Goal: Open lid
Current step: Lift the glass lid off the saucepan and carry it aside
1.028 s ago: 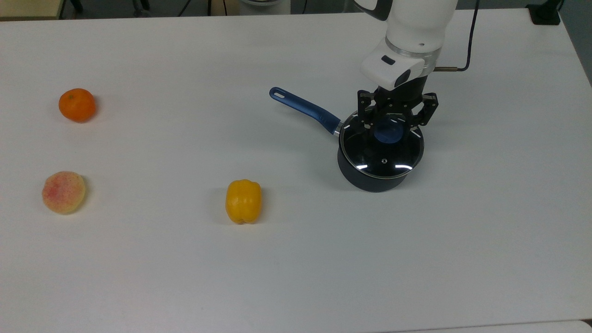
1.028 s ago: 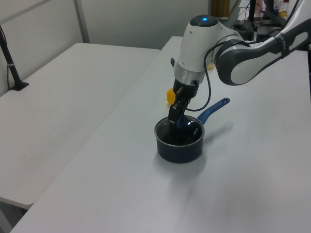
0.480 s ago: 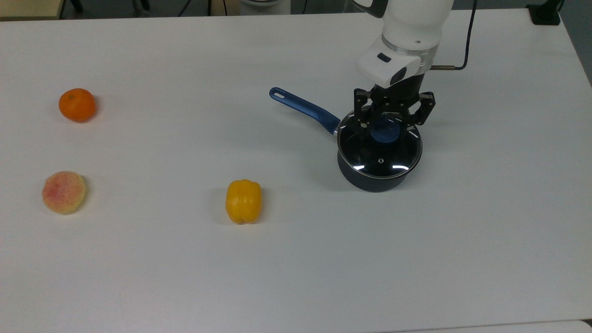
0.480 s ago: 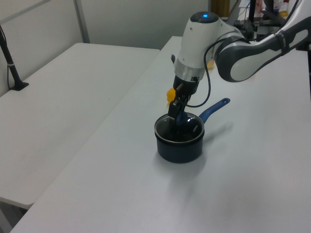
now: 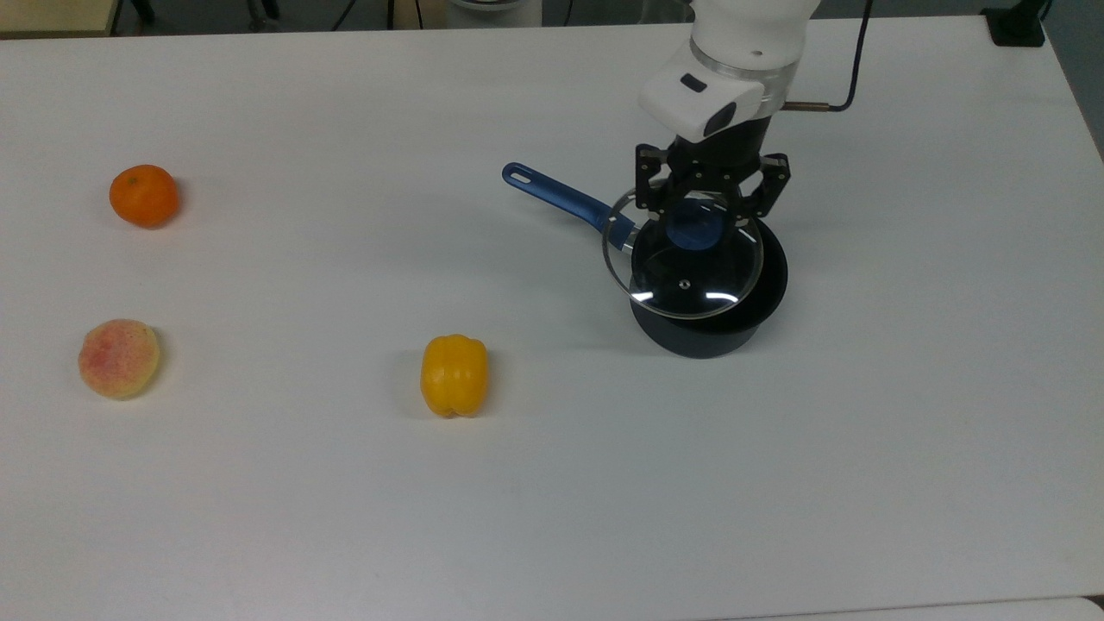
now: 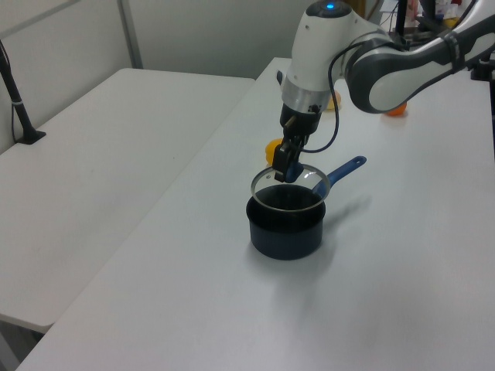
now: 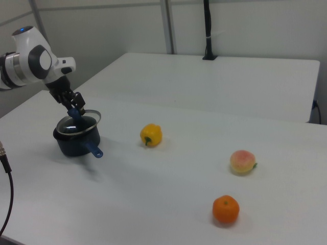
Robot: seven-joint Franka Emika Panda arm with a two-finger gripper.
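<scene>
White table [image 5: 345, 517] carries everything, seen bare across most of the top view. The white arm [image 5: 746, 39] reaches down from the top view's upper edge, a dark cable trailing off its wrist. Below it sits the dark pan [image 5: 711, 332], its blue handle [image 5: 561, 198] pointing toward the top view's upper left.

The gripper [image 5: 697, 211] is clamped on the lid's blue knob [image 5: 695, 228], one finger on each side of it. The lid [image 5: 681, 276] hangs above the pan, clear of the rim and shifted toward the top view's left, so its metal edge overlaps the base of the handle while the far side of the pan's mouth lies uncovered. In the left view the lid [image 6: 290, 179] is raised above the pan [image 6: 285, 228], held roughly level under the gripper [image 6: 281, 166]. In the right view the lid [image 7: 84, 118] tilts slightly over the pan [image 7: 76, 140].

A yellow pepper [image 5: 454, 375] lies well apart from the pan, toward the top view's lower left. Far to the top view's left rest a peach [image 5: 119, 358] and, above it, an orange [image 5: 143, 196].
</scene>
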